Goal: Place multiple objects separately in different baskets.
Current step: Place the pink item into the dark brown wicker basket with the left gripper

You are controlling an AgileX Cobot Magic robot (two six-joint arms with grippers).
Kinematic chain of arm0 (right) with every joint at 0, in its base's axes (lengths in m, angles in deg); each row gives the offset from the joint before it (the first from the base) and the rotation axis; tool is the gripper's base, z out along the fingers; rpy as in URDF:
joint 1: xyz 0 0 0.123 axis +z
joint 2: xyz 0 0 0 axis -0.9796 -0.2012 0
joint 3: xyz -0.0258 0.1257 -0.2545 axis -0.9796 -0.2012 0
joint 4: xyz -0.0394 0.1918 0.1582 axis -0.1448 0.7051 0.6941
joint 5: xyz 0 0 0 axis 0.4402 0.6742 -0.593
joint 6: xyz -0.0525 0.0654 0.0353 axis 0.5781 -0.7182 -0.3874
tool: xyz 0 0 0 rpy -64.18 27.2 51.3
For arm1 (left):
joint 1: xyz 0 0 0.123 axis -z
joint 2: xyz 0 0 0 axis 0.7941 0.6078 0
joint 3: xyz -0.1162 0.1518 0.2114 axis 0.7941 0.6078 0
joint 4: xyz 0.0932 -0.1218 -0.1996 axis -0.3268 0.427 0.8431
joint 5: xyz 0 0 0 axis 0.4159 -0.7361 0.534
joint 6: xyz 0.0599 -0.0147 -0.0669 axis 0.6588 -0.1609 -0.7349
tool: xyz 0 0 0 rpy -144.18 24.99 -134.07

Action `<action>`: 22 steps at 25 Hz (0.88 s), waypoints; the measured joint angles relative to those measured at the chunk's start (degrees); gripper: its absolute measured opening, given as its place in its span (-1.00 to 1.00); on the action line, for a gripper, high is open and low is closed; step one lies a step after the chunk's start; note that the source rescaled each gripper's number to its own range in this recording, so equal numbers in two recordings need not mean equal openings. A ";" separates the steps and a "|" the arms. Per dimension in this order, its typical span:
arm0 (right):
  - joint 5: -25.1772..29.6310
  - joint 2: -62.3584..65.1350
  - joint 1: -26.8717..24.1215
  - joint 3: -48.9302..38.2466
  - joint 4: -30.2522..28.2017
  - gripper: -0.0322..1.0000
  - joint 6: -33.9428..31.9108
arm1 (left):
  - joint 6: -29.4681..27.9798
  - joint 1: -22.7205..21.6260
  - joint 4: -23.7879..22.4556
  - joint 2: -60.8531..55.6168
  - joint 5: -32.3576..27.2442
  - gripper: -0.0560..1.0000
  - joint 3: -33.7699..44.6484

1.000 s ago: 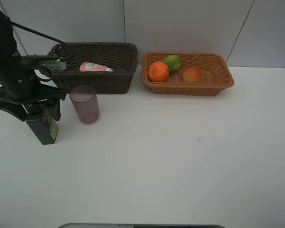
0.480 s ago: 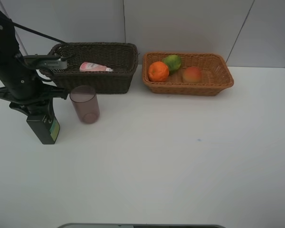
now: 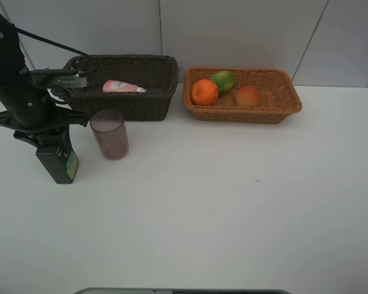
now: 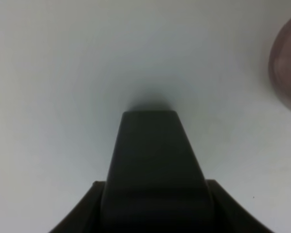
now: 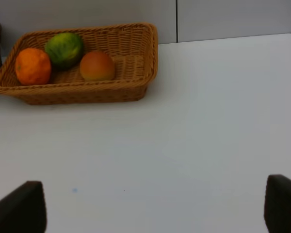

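Left pincer (image 3: pixel 54 146) clenched on dark green pump bottle (image 3: pixel 58 166), frame left.
Gripped high, it could swing into the mauve cup (image 3: pixel 109 135) alongside.

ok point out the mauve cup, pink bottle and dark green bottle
mauve cup (image 3: pixel 109 136), exterior high view, side wall
pink bottle (image 3: pixel 119 86), exterior high view, body
dark green bottle (image 3: pixel 55 166), exterior high view, front face

**Two baskets, six objects**

Two baskets are counted: one dark brown basket (image 3: pixel 126 107) and one light tan basket (image 3: pixel 245 114). Three fruits are seen: one orange (image 3: pixel 204 92), one green citrus (image 3: pixel 222 80), one red-yellow fruit (image 3: pixel 248 95). Two bottles are found: one pink bottle (image 3: pixel 122 87), one dark green bottle (image 3: pixel 58 164). One mauve cup (image 3: pixel 109 135) is seen.
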 joint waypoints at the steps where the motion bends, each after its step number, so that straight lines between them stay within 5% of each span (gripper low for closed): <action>1: 0.00 0.00 0.00 0.00 0.00 0.99 0.00 | 0.00 0.00 0.13 0.00 0.16 -0.01 0.00; 12: 0.00 0.00 0.00 0.00 0.00 0.99 0.00 | -0.05 0.00 0.44 0.00 0.29 -0.01 -0.98; 22: 0.00 0.00 0.00 0.00 0.00 0.99 0.00 | 1.22 2.02 -1.86 -3.21 -8.44 -0.01 -22.78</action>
